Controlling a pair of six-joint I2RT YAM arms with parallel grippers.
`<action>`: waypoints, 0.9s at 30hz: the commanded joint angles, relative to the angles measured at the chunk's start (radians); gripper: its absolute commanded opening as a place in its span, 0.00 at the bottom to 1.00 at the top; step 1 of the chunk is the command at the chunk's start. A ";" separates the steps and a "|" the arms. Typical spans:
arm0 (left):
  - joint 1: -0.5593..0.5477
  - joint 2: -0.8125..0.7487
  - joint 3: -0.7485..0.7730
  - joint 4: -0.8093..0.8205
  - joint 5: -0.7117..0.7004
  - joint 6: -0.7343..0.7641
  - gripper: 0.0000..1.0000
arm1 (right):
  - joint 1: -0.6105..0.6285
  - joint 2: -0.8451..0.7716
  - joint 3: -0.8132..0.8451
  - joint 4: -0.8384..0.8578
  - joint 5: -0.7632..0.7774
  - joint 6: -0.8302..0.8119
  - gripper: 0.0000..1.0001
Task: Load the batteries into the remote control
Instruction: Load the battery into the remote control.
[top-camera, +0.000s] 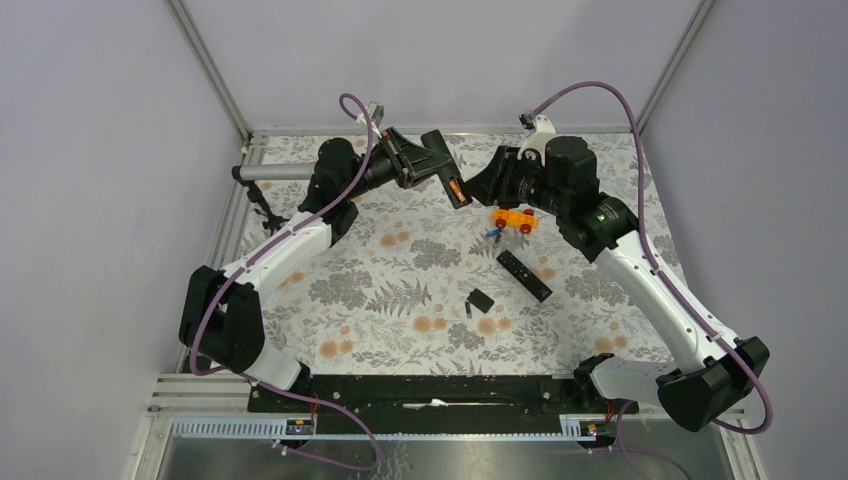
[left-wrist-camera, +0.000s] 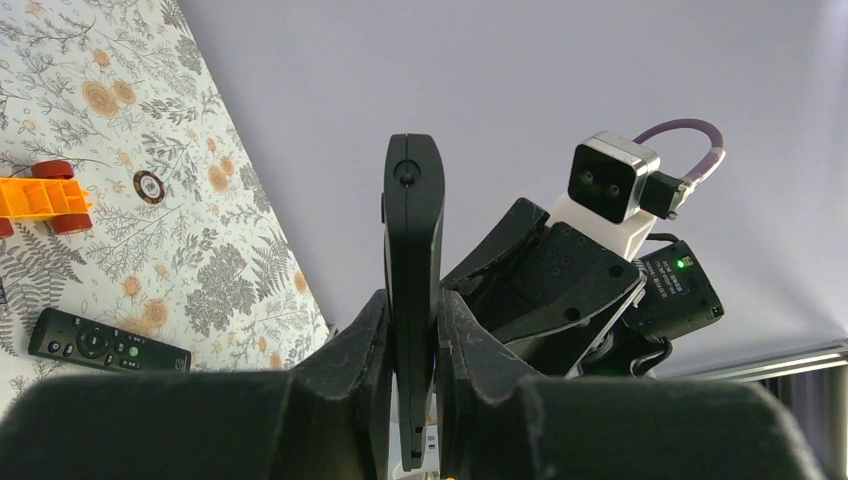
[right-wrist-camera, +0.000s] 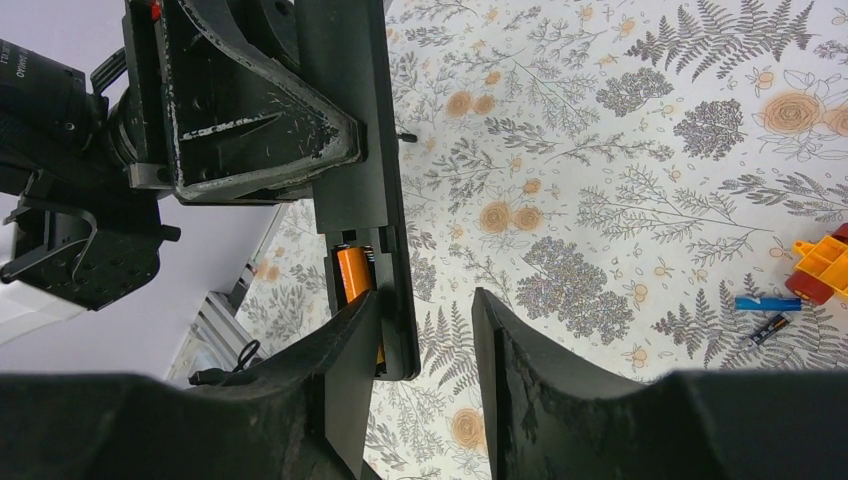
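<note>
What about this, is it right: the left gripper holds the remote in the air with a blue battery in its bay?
No. The battery in its bay is orange, not blue; the right wrist view shows it. The left gripper holds the remote aloft.

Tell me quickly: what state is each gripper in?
Left gripper: closed on the remote control.
Right gripper: open, holding nothing.

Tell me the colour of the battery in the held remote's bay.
The battery is orange, clearest in the right wrist view.
</note>
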 joint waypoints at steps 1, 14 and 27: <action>0.004 -0.019 0.064 0.041 0.006 0.002 0.00 | -0.004 0.011 0.032 -0.003 -0.024 -0.041 0.45; 0.004 -0.007 0.110 -0.019 -0.017 -0.006 0.00 | 0.011 0.023 0.031 -0.037 -0.050 -0.122 0.36; 0.004 -0.007 0.114 -0.072 -0.059 0.000 0.00 | 0.056 0.025 0.022 -0.039 -0.032 -0.167 0.35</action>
